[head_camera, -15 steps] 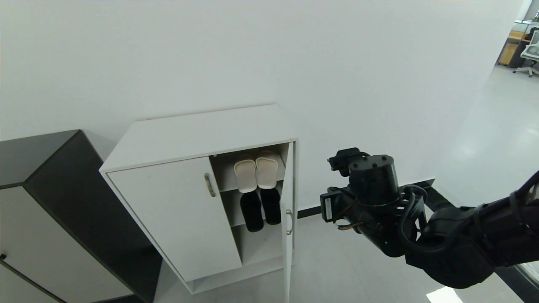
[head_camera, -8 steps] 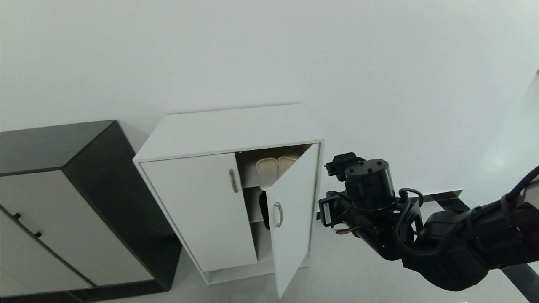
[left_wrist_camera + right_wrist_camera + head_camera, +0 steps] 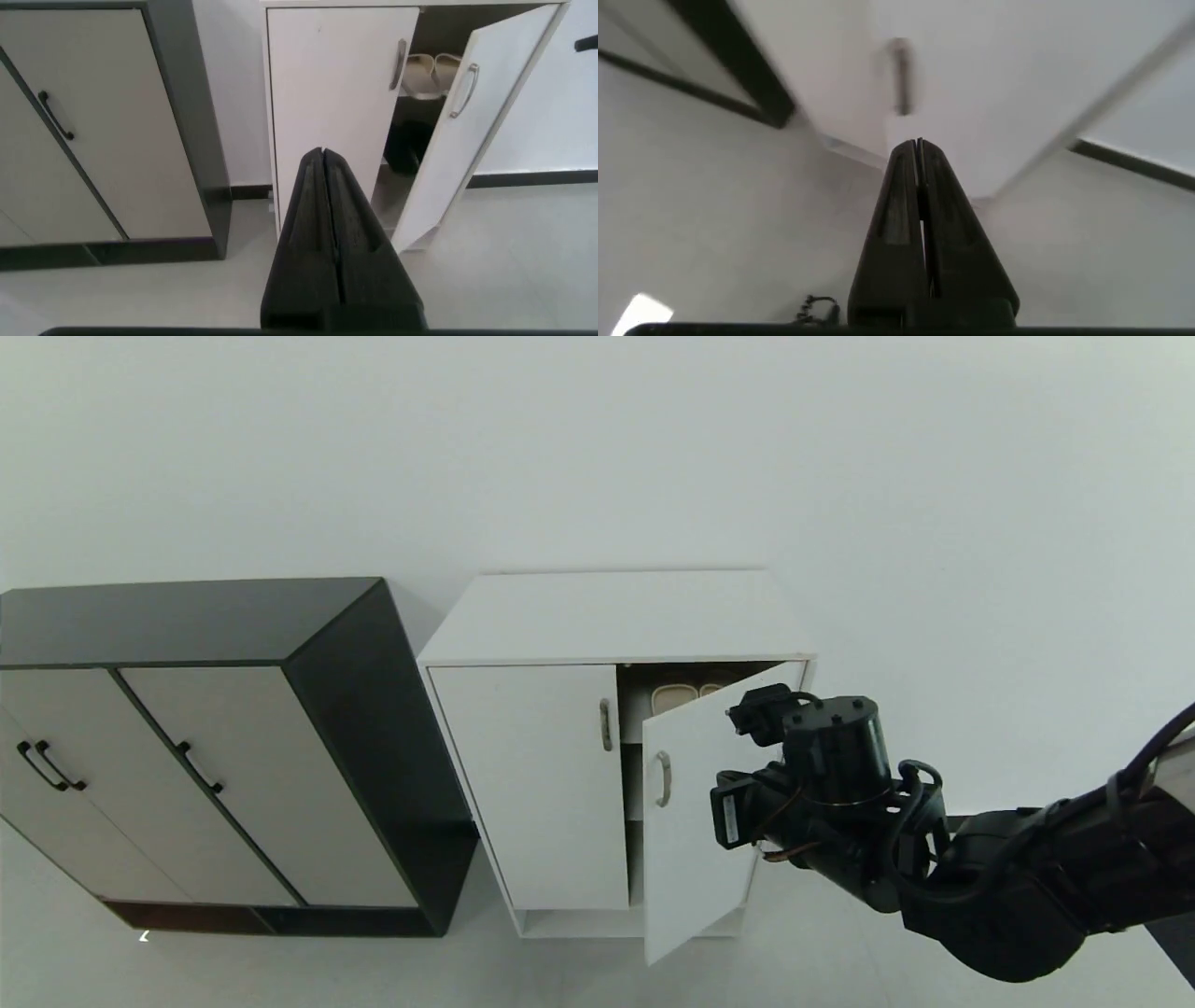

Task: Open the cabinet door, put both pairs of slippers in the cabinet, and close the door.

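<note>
The white cabinet (image 3: 616,616) stands against the wall with its left door (image 3: 532,784) closed and its right door (image 3: 695,821) partly open. A beige pair of slippers (image 3: 686,693) (image 3: 428,73) lies on the top shelf, and a dark pair (image 3: 404,147) sits on the shelf below. My right arm (image 3: 826,775) is just outside the right door. My right gripper (image 3: 920,145) is shut and empty, pointing at that door's face below its handle (image 3: 899,75). My left gripper (image 3: 322,152) is shut and empty, held back from the cabinet front.
A black cabinet with light doors (image 3: 215,775) stands right beside the white one on its left. A dark baseboard (image 3: 533,177) runs along the wall. Open grey floor (image 3: 560,971) lies in front of both cabinets.
The head camera has swung, so the whole scene shifted right. The right door went from wide open to partly closed, with my right arm staying by its outer face.
</note>
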Robot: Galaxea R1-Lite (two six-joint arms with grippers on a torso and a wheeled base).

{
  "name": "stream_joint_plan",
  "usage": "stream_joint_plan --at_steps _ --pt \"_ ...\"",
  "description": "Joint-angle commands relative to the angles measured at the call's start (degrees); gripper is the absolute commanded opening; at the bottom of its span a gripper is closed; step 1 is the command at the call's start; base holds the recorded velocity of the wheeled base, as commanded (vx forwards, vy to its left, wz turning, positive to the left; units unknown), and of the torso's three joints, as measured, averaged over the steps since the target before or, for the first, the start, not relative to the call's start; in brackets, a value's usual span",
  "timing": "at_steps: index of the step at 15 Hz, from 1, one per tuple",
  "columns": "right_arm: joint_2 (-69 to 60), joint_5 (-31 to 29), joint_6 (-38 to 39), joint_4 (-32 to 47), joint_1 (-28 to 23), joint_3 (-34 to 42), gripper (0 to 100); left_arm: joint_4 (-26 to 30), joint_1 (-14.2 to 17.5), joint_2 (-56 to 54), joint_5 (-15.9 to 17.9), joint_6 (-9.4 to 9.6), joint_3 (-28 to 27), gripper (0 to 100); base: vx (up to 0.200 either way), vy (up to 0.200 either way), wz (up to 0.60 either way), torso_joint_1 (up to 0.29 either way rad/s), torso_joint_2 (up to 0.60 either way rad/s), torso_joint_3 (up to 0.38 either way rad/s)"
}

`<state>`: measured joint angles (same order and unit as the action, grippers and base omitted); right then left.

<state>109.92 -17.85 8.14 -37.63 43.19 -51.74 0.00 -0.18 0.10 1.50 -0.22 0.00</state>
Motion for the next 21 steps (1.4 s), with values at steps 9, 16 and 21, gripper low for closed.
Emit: stream_joint_plan --at_steps 9,16,21 --pt "2.67 17.32 -5.16 -14.93 -7.68 10.87 0 0.0 0.01 0.08 -0.01 0.13 0.0 0 0.067 0.0 0.0 -0.002 0.0 0.001" --pt "5.65 17.14 -5.24 -17.74 -7.68 10.52 0 0.0 0.01 0.08 -0.01 0.13 0.0 0 0.2 0.0 0.0 0.003 0.0 0.002" --pt "5.65 17.14 -5.33 -17.74 -7.68 10.69 0 0.0 0.01 0.08 -0.01 0.13 0.0 0 0.12 0.0 0.0 0.003 0.0 0.002"
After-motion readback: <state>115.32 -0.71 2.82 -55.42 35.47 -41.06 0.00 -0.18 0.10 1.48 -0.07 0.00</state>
